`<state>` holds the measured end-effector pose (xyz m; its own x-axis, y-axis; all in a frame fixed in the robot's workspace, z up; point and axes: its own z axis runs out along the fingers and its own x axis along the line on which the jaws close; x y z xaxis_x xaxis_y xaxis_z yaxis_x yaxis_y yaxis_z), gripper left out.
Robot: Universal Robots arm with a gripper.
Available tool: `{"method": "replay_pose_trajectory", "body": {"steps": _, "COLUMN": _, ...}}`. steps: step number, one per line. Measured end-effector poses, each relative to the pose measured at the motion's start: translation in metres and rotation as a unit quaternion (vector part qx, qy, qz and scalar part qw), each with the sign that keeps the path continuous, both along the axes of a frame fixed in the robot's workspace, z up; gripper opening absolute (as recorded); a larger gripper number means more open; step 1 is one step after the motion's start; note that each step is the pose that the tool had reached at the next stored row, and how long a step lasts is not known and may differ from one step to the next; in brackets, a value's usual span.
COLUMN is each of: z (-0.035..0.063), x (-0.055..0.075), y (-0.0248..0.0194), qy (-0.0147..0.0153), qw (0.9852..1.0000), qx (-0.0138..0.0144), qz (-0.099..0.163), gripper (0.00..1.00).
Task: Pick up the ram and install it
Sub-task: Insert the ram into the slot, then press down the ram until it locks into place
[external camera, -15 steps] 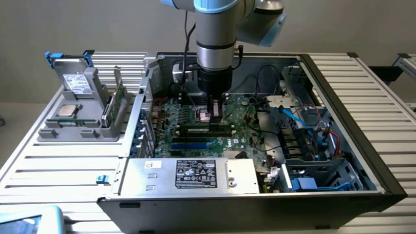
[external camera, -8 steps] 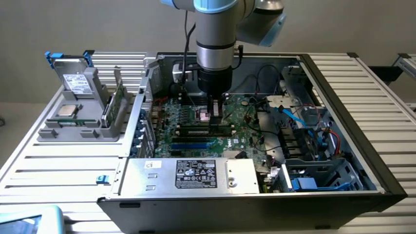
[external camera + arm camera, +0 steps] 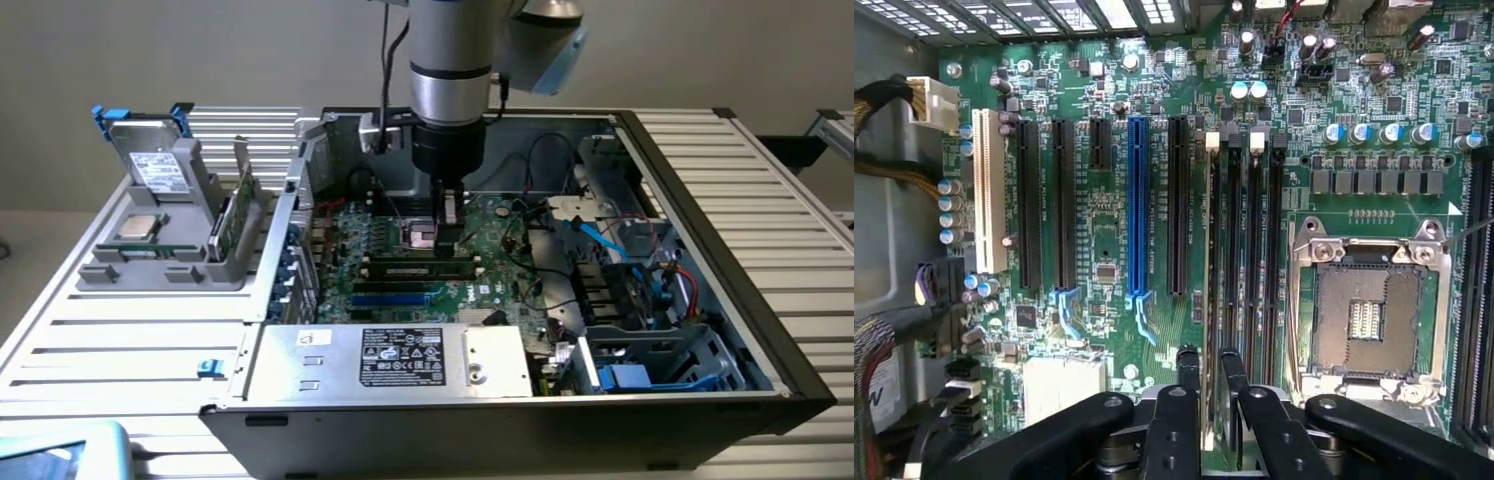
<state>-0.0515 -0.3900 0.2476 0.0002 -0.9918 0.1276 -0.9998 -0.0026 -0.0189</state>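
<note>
Green ram (image 3: pixel 1214 300) sits slotted; wrist view shows hand (image 3: pixel 1210 362) parted.

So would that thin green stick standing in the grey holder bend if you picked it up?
Probably not: the green stick looks like a flat, hard board, so likely stiff. It's very thin, so probably light for its length. It stands on its narrow edge in the grey holder, so without that it would likely tip over.
</note>
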Motion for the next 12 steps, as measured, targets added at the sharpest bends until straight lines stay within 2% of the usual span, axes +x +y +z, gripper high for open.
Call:
{"method": "replay_pose_trajectory", "body": {"steps": 3, "z": 0.0039, "x": 0.0024, "y": 0.0000, "qy": 0.0019, "qw": 1.0000, "qx": 0.0000, "qz": 0.000, "gripper": 0.22}}
{"method": "replay_pose_trajectory", "body": {"steps": 12, "z": 0.0039, "x": 0.0024, "y": -0.0001, "qy": 0.0019, "qw": 1.0000, "qx": -0.0009, "qz": 0.000, "gripper": 0.22}}
